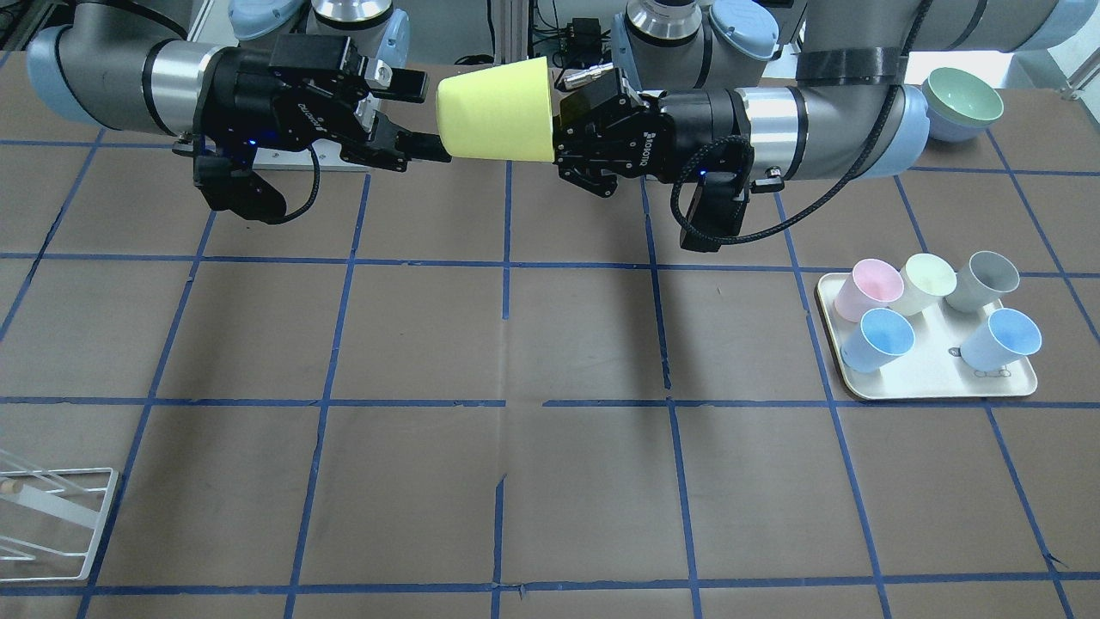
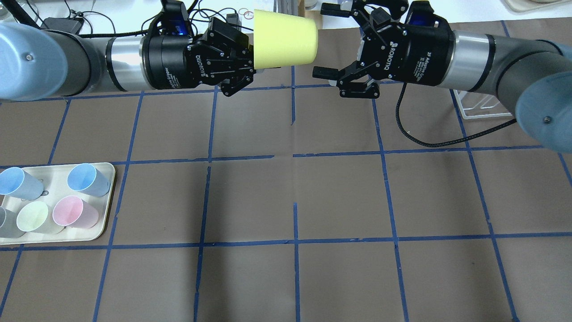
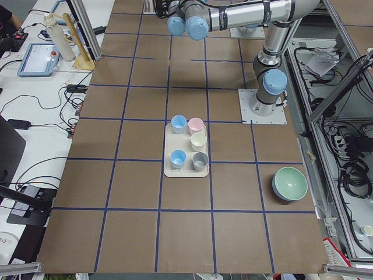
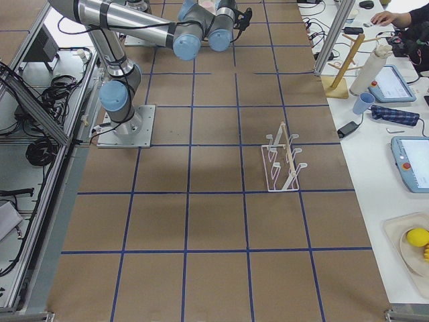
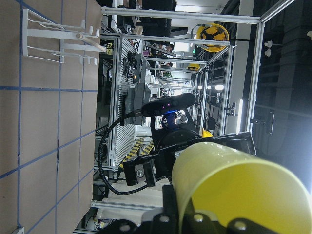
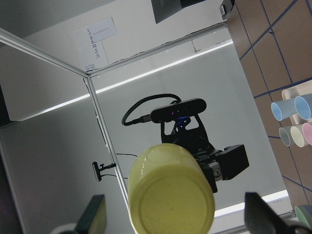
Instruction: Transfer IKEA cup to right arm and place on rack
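We find the left arm (image 2: 89,62) and the right arm (image 2: 491,58) stretched level above the table, wrists facing each other. The left gripper (image 2: 248,57) is clamped on the wide end of the IKEA cup (image 2: 286,41), which is held sideways in mid-air. The right gripper (image 2: 325,40) has its fingers spread wide, tips flanking the cup's base without contact. The rack (image 4: 281,161) stands on the table, well apart.

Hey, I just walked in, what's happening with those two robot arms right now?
It's a mid-air hand-over. The left hand grips the yellow cup by its rim end, holding it sideways above the table. The right hand is open at the cup's base, not closed on it. The rack stands to the robot's right with no cup on it.
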Available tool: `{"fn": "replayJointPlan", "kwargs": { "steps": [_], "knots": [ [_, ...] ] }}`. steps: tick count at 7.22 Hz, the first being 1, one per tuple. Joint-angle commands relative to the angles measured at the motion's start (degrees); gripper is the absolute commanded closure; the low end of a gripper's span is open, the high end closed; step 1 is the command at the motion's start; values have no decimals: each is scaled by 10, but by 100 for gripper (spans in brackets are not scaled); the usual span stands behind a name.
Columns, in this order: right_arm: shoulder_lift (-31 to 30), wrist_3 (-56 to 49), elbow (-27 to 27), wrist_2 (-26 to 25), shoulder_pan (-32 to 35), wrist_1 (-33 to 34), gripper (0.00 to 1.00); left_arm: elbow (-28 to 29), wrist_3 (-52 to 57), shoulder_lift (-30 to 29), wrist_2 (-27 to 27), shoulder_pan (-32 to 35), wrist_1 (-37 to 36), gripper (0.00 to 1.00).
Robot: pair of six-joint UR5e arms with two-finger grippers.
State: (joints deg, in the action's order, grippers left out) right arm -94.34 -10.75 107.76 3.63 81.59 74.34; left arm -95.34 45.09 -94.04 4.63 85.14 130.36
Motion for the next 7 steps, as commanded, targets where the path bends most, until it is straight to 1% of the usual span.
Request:
{"fn": "replayJointPlan", "kwargs": {
  "steps": [1,3,4,6,7],
  "knots": [
    [0,0,0,1,16,1,0,0,0,1,1,0,-1,100],
    [0,9,-2,1,16,2,0,0,0,1,2,-1,-2,100],
    [0,10,-5,1,16,2,5,0,0,3,2,-1,-2,100],
    [0,11,-6,1,16,1,28,1,0,5,2,-1,-2,100],
    [0,10,-6,1,16,1,44,1,0,4,3,0,-2,100]
  ]
}}
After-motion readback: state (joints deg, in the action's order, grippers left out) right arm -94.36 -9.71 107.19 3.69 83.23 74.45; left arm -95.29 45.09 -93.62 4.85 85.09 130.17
